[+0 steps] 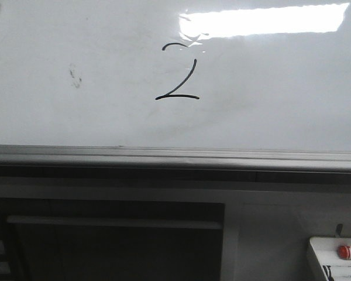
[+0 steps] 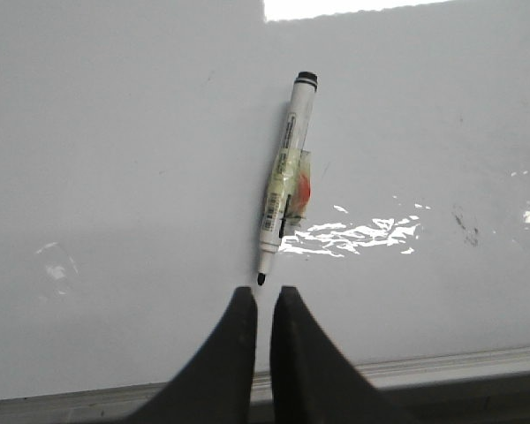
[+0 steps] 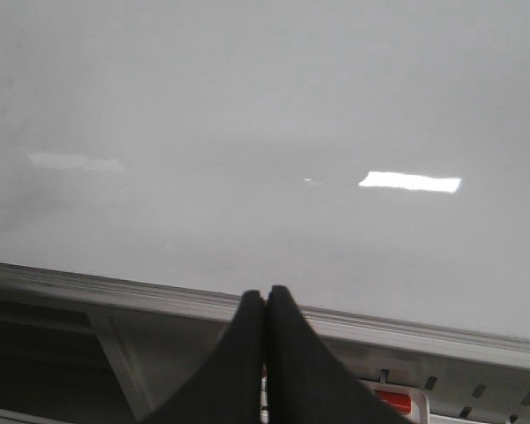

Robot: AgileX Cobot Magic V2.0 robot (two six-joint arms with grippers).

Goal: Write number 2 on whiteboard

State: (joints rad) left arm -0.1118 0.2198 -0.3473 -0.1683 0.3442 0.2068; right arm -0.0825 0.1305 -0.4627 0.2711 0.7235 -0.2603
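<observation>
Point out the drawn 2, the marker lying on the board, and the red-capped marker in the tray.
number 2 [image 1: 184,79]: front view, on its diagonal stroke.
marker [image 2: 283,177]: left wrist view, on the taped middle of its barrel.
red-capped marker [image 1: 343,252]: front view, on the red cap.

black number 2 [image 1: 178,76] on whiteboard [image 1: 76,117]
</observation>
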